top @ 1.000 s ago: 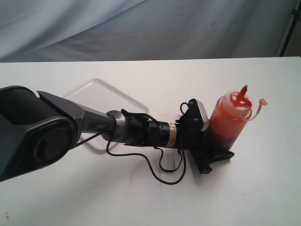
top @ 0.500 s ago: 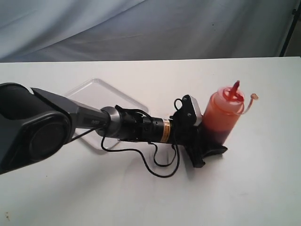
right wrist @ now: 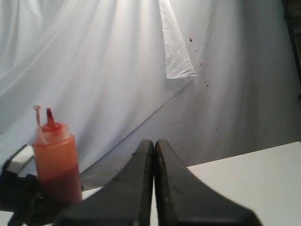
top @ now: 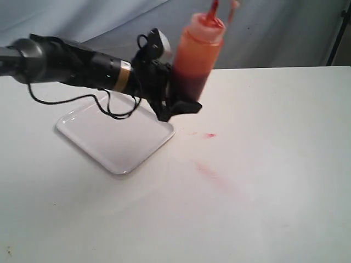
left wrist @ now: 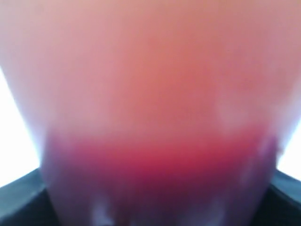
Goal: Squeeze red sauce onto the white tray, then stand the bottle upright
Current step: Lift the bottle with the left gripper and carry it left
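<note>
Holds bottle (top: 196,52) clamped in left gripper (top: 184,96), upper centre; shows right gripper (right wrist: 154,155) pressed together, empty. Tip only above tray (top: 109,142), centre left; otherwise likely spills sauce (top: 185,82) onto table (top: 274,192).

No readable text, no legible labels, brands, numbers (left wrist view blurred)

White tabletop (top: 285,219), faint pinkish-red smears (top: 208,170) near its middle. Draped pale cloth backdrop (top: 285,33) behind, small red specks (right wrist: 205,84) on it. Dark pole (top: 338,30) at far right.

Common to all views: bottle (top: 196,55)
</note>
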`<state>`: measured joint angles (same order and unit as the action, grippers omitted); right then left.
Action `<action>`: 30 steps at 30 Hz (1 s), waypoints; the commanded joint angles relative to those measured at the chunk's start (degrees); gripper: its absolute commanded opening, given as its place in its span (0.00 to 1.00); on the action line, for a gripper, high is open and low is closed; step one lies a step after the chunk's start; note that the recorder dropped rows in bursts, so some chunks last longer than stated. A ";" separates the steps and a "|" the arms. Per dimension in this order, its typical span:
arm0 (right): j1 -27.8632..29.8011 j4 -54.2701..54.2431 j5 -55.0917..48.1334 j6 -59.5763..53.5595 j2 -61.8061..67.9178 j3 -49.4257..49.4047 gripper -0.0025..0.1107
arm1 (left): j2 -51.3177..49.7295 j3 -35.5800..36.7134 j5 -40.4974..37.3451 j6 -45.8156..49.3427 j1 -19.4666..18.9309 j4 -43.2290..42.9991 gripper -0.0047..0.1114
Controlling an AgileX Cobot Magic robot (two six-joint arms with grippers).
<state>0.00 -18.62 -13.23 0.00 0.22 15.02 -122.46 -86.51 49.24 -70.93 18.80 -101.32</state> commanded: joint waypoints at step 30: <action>-0.04 -63.99 -21.71 -74.18 11.57 6.55 0.02 | 32.42 36.91 -26.77 1.20 -16.86 1.38 0.04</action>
<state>0.00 -67.10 -26.22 -52.98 7.13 17.54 -91.14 -49.77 23.60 -70.25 1.92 -101.63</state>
